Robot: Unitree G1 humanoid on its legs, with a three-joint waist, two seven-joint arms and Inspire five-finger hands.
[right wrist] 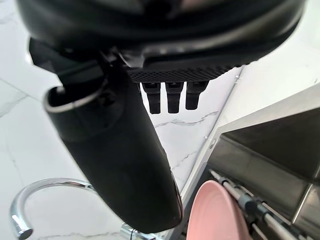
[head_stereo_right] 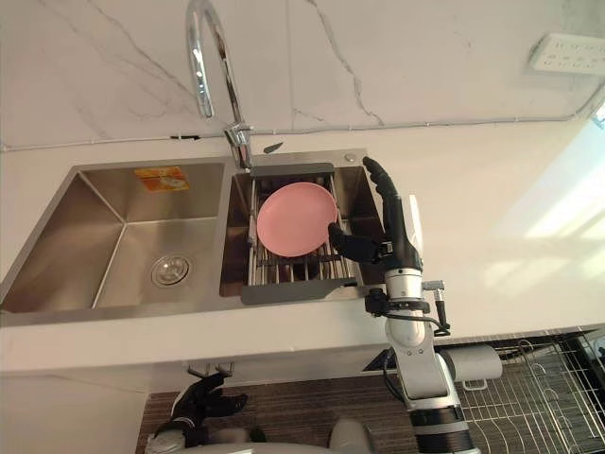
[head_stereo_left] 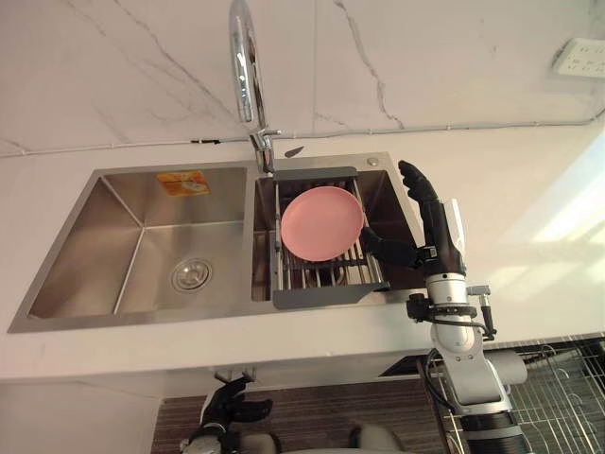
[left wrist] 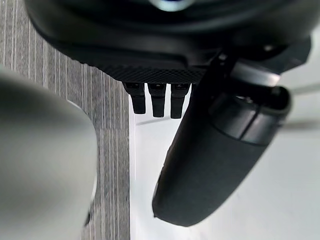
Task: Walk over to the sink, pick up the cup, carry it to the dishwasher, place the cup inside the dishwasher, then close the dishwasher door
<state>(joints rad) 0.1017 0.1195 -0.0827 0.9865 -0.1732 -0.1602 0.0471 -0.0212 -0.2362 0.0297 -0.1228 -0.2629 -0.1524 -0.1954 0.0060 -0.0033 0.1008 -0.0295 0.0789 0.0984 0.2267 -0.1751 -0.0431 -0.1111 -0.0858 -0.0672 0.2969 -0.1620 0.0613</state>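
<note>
**A:** Entry 1, fixture?
**B:** Double-basin stainless-steel sink [head_stereo_left: 142, 227], set in white countertop [head_stereo_left: 529, 208]. Tall chrome arched tap [head_stereo_left: 244, 66] at back, btwn the basins. Round steel drain strainer [head_stereo_left: 191, 274] in floor of left basin. Orange sticker [head_stereo_left: 182, 182] on that basin's back wall.

**A:** Rt basin, contents?
**B:** Grey-framed wire drying rack [head_stereo_left: 321, 293], spans basin front to back. In it: 1 round pink plate [head_stereo_left: 321, 224], on edge, tilted, face toward the camera.

**A:** Right hand [head_stereo_left: 440, 232], status?
**B:** Raised over rt side of rt basin, just beside rack. Fingers straight, pointing toward wall. Thumb spread out toward plate's rt edge. Holds nothing. Thumb tip v. close to plate rim; can't tell if touching.

**A:** Left hand [head_stereo_right: 203, 402]?
**B:** Low, below front edge of counter, over grey striped floor [head_stereo_left: 312, 416]. Fingers relaxed, not curled on anything. Empty.

**A:** So where does the task's item sit?
**B:** Sink is directly ahead of robot. The only dish seen in it is the pink plate, in rack. Neither hand carries anything.

**A:** Surroundings, misc.?
**B:** White marble-veined wall [head_stereo_left: 425, 57] behind sink. White socket plate [head_stereo_left: 579, 55] on wall, upper rt. Silver wire basket [head_stereo_left: 558, 397] at lower rt, below counter level.
</note>
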